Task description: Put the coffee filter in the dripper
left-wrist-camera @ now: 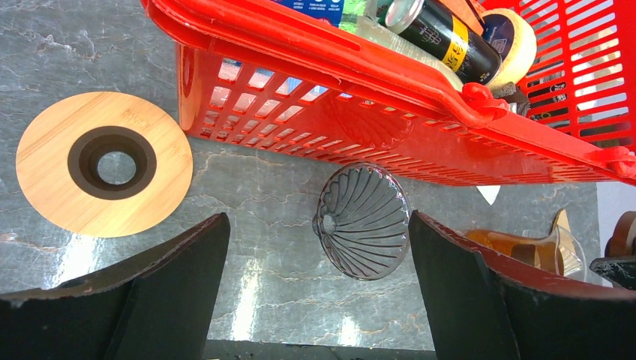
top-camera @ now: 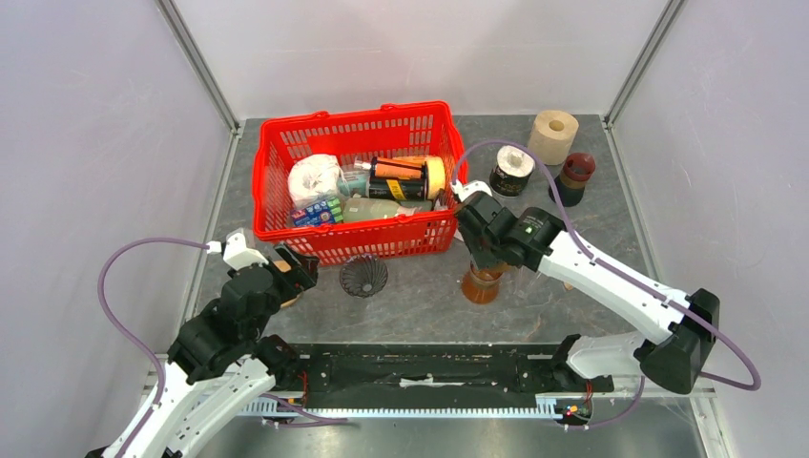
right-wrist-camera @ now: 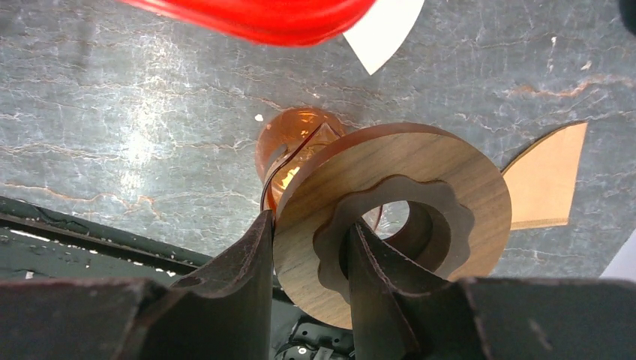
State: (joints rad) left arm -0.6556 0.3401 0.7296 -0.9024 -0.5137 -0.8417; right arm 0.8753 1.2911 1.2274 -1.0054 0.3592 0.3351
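**Grey marbled table, filter and dripper apart: the placing is all ahead**

Grey stone-patterned tabletop [top-camera: 420,305] between plain white walls carries a red plastic lattice basket [top-camera: 353,119] full of groceries. Just in front of it stands the dripper [left-wrist-camera: 364,221], a smoky glass cone with spiral ribs. It stands upright and has nothing in it.

A flat tan paper wedge on the table, which I take for the coffee filter [right-wrist-camera: 547,180], lies beside an amber glass carafe [right-wrist-camera: 289,142], well apart from the dripper and not yet opened into a cone.

The right gripper [right-wrist-camera: 311,247] is clamped on a dark wooden ring [right-wrist-camera: 450,172] with a scalloped inner hole, one finger outside the rim and one through the hole, and holds it above the carafe. The left gripper [left-wrist-camera: 315,225] is spread wide and holds nothing, with the dripper framed between its fingers. A pale bamboo disc [left-wrist-camera: 45,165] with a dark collar lies flat to one side.

By my reading, nothing of the task itself is done yet. The filter has to be picked up, and the dripper already stands upright to receive it.
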